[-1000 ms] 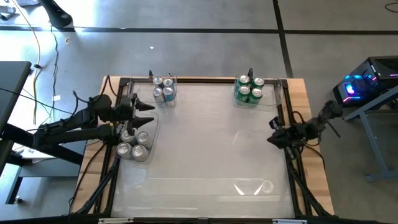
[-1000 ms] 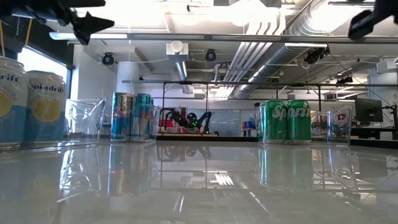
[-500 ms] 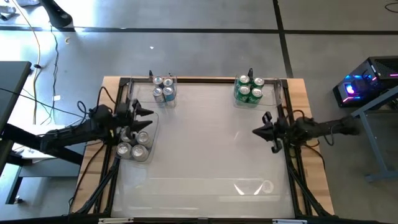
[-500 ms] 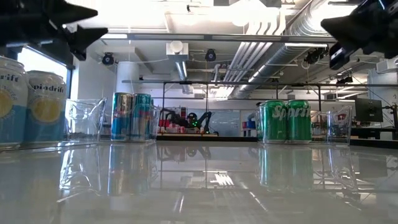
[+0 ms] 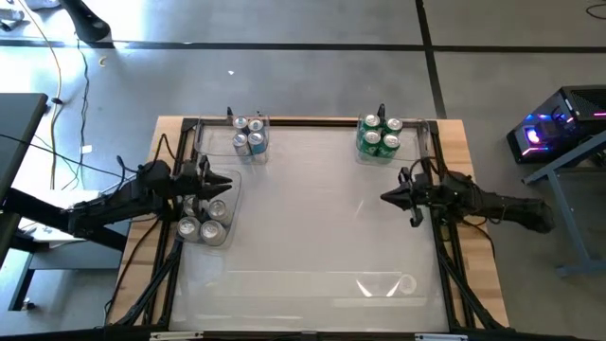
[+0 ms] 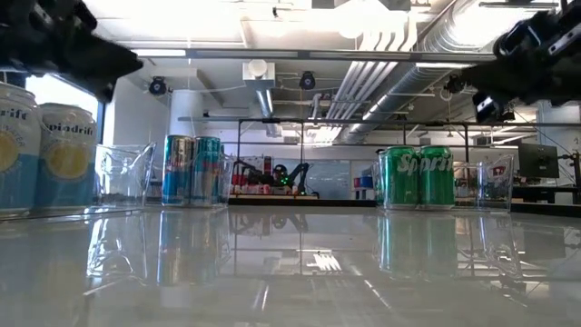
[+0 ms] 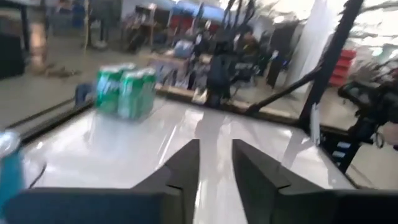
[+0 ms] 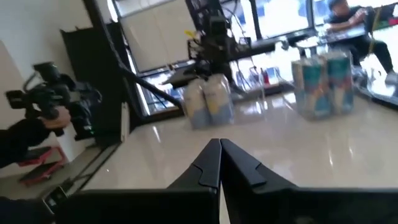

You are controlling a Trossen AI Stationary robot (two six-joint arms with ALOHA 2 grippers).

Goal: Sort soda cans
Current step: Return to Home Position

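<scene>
Three groups of soda cans stand upright in clear trays. Blue cans [image 5: 248,137] sit at the far left, green cans [image 5: 379,135] at the far right, and silver-grey cans [image 5: 202,218] at the left edge. My left gripper [image 5: 227,182] hovers open above the far end of the silver cans' tray, pointing toward the table's right; its fingers [image 7: 186,163] stand apart. My right gripper [image 5: 383,198] is shut and hangs in the air near the right edge, pointing left, below the green cans in the picture. Its fingertips [image 8: 219,144] meet.
The white glossy table [image 5: 312,227] has a dark frame [image 5: 441,189] along its edges, and its middle is bare. Clear tray walls [image 6: 123,173] stand beside the blue cans, and others [image 6: 490,182] beside the green ones. A person [image 8: 348,12] sits beyond the table.
My right gripper has swung from the right edge inward toward the table's left and come lower. My left gripper has drawn a little toward the near edge over the silver cans' tray and has also sunk. No can has moved.
</scene>
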